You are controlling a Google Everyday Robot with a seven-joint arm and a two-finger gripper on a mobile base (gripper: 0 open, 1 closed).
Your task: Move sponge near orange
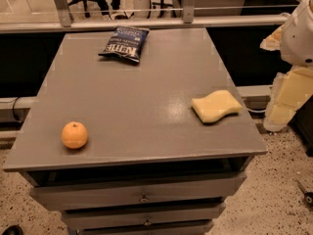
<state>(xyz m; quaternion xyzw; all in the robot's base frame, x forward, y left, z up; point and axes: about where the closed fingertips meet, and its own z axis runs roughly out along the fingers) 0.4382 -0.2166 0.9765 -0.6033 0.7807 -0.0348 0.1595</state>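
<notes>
Three things lie on a grey table, seen from above its front edge. Nearest are the drawers in the table's front, stacked one under another. On the top, close to the front left corner, sits the orange, round and bright. Farther back and over at the right side lies the sponge, a pale yellow slab with wavy edges, flat on the top and well apart from the orange. Off the table's right edge, level with the sponge but not touching it, hangs the end effector; it is fully open. At the far edge, left of centre, lies a dark blue chip bag. Beyond it runs a rail.
</notes>
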